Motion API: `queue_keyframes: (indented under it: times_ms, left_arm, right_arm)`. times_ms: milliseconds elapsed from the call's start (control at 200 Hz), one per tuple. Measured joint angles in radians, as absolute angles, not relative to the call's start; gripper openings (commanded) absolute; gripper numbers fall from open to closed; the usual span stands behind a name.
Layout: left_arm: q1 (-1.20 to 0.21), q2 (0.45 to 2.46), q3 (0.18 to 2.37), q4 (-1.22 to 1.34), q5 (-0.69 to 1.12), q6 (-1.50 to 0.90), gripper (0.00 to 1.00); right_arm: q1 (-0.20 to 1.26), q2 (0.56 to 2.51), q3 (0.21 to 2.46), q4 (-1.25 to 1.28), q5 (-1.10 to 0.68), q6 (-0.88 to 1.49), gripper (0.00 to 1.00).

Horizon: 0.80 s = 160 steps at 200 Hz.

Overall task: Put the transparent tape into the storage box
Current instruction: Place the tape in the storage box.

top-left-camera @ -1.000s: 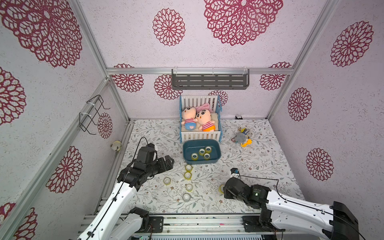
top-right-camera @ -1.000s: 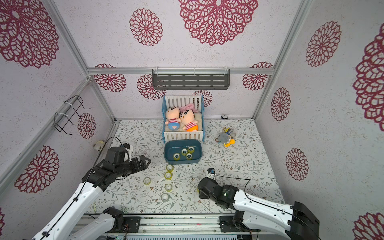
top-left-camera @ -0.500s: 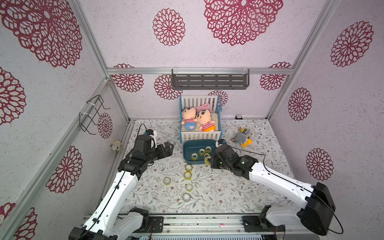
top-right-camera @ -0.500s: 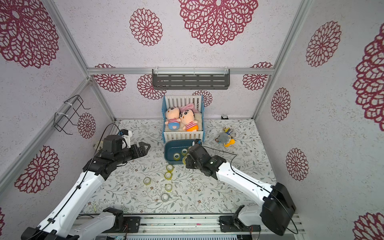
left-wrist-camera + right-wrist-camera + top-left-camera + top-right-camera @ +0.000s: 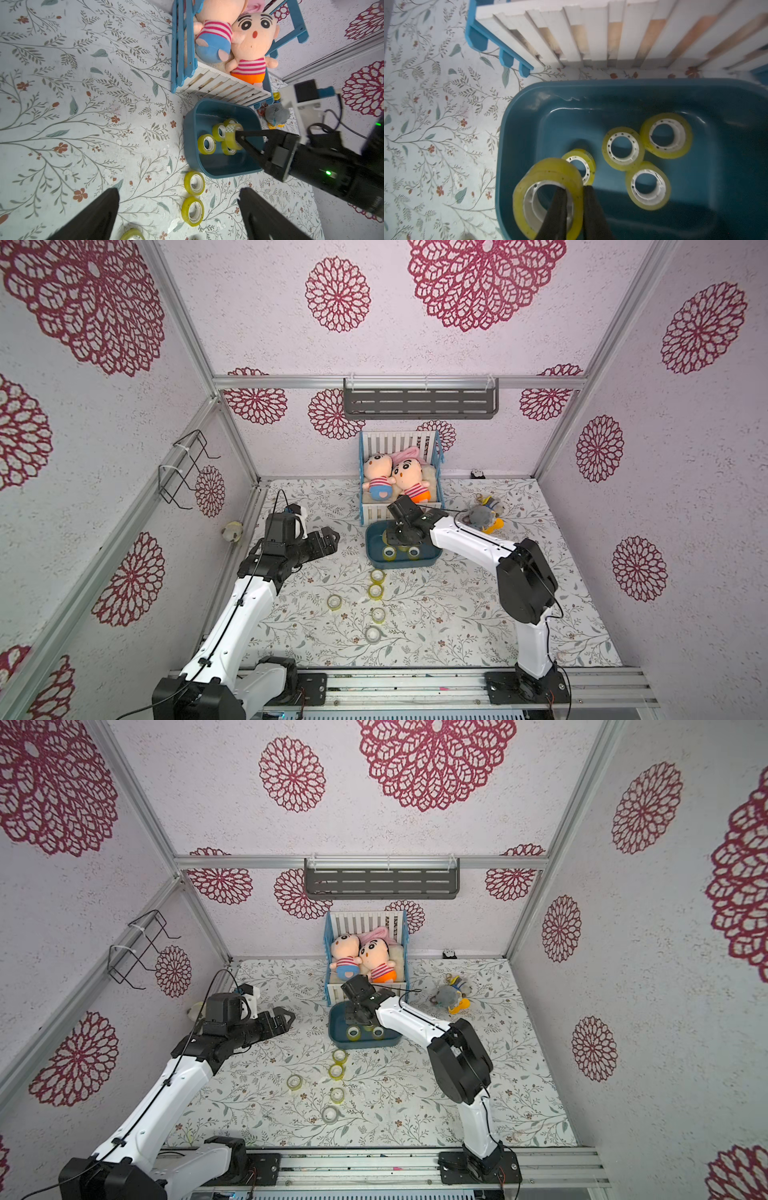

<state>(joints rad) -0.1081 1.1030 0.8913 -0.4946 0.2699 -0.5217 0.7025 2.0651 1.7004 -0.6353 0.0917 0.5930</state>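
My fingers [image 5: 591,212]: matt plastic; tape [image 5: 550,168]: glossy film, white plastic core; box [image 5: 525,124]: smooth, shiny plastic; crib slats [image 5: 591,31]: matt painted wood.

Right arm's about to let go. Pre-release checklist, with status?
Right gripper shut on the yellowish transparent tape roll, one finger through its core: ok.
Roll above the shallow dark teal plastic storage box, inside its rim: ok.
Landing spot bare: cannot tell; a lying roll sits close by.
Left gripper open, apart from the box: ok.
Right arm clear of the white-slatted blue toy crib: cannot tell.
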Motion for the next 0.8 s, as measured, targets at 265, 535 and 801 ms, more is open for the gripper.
queue_keyframes:
  times_ms: [265,535,801]
  left_arm:
    - [-0.108,1.103,0.891,-0.49,0.281,-0.522,0.97]
    - [-0.108,1.105,0.891,-0.49,0.291,-0.523,0.97]
    - [-0.108,1.106,0.891,-0.49,0.302,-0.523,0.97]
  right_arm:
    - [0.702,2.269,1.935,-0.72,0.096,0.585,0.0]
    - [0.702,2.292,1.957,-0.752,0.112,0.581,0.61]
    - [0.702,2.268,1.929,-0.75,0.118,0.581,0.6]
